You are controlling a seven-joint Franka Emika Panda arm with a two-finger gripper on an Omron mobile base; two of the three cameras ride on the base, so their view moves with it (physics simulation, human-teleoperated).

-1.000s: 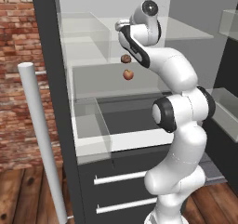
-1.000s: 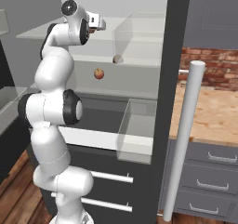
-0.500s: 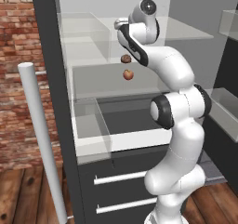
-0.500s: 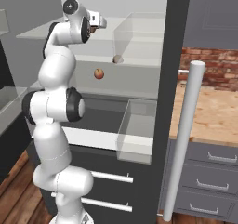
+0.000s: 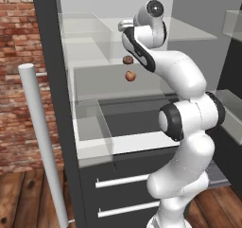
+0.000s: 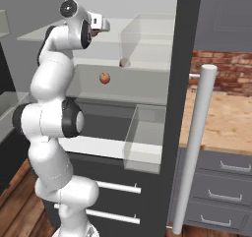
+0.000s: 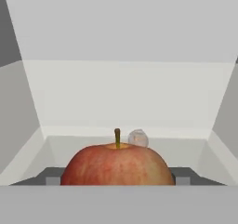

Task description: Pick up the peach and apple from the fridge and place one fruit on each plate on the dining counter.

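Two dark drawers point(image 5: 124, 194) with silver bar handles form the near, lower front of the fridge point(image 5: 52, 80), whose door stands open. Above them a clear bin point(image 6: 145, 137) juts out past the front edge of a white shelf. Farther in, the peach point(image 5: 130, 75) sits on the middle glass shelf, about midway along it, with a dull brown lump point(image 5: 127, 60) just behind it toward the back edge. One shelf higher, the white arm reaches in and the end effector point(image 5: 124, 25) hangs over the upper glass shelf. In the hand view, the apple point(image 7: 117, 165) stands stem up between the two fingertips point(image 7: 52, 177), which flank it closely. I cannot tell whether they pinch it or only bracket it. Behind the apple, near the shelf's back edge, lies a small pale round thing point(image 7: 137, 138).
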